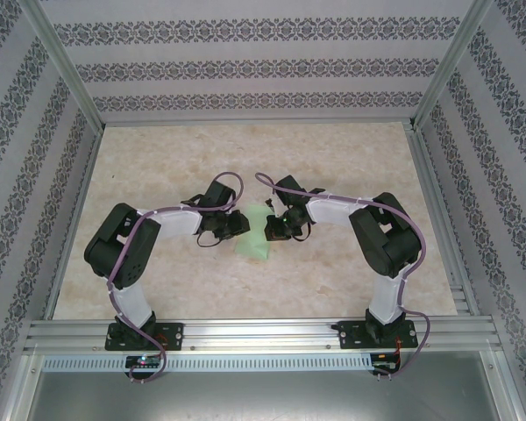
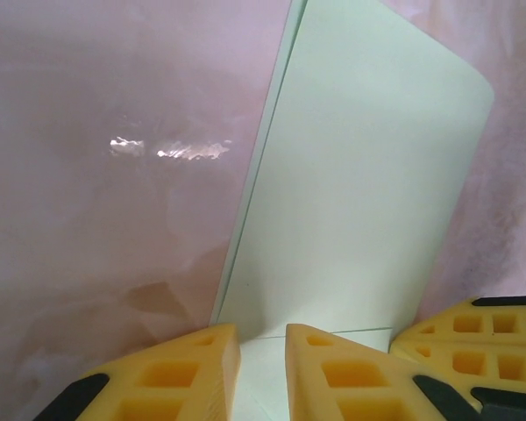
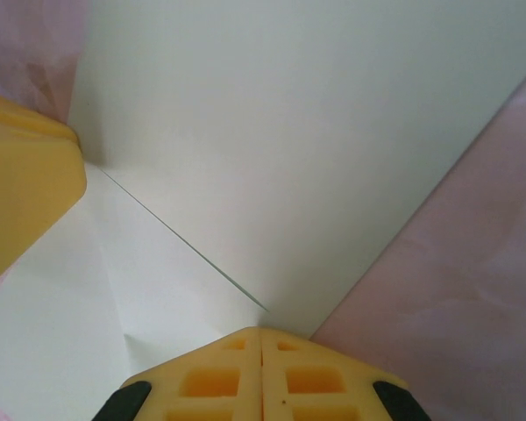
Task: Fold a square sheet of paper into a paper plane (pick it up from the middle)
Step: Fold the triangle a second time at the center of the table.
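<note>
Plainly, the fold is only partway there: the sheet of paper (image 1: pixel 255 243) lies flat on the table (image 1: pixel 167 281) in the middle of the workspace, between the two claws. One flap is doubled over, and the right wrist view shows a fine crease running across it. The right gripper (image 3: pixel 261 333) is clenched, its yellow tips butted together with no gap, and it sits at the paper's edge where that crease ends. Judged from this, it serves as a blunt presser that pins the layers so they cannot spring up, not as a pincer. From so close I cannot tell whether a sliver of paper is caught between the tips. The left gripper (image 2: pixel 261 331) has its jaws a little parted, with paper showing through the slit, and it grasps nothing that I can see. It sits low at the sheet's left edge, about midway along, just beside the other claw's fingers (image 2: pixel 473 338), probably to steady that side. Both arms reach inward from their bases, elbows out and wrists bent down, their heads almost meeting over the sheet.
</note>
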`<state>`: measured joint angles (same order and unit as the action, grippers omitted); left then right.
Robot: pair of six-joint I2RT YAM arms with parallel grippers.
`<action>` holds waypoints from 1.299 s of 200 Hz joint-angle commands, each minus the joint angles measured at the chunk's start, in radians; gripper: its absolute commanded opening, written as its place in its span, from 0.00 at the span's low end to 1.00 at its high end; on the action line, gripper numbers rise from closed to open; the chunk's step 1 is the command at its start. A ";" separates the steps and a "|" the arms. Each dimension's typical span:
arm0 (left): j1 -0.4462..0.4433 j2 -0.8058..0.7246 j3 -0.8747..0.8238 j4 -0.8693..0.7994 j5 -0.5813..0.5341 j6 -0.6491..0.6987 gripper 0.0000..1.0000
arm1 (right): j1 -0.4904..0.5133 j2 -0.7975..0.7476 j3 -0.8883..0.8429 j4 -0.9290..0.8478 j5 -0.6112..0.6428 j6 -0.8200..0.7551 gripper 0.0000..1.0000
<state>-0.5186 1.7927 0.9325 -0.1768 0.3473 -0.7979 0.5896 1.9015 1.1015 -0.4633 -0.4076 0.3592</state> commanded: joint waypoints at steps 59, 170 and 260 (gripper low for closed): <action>-0.016 -0.104 -0.048 0.074 0.070 0.035 0.19 | 0.008 0.080 -0.063 -0.090 0.174 -0.017 0.07; -0.077 0.056 -0.027 -0.026 -0.019 0.009 0.06 | -0.004 -0.052 -0.030 -0.008 -0.053 -0.005 0.08; -0.090 0.050 -0.060 -0.018 -0.041 -0.012 0.05 | 0.050 -0.190 -0.134 0.105 -0.132 0.139 0.07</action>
<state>-0.5900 1.8088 0.9123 -0.1287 0.3798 -0.7944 0.6044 1.7126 1.0077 -0.3977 -0.5259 0.4332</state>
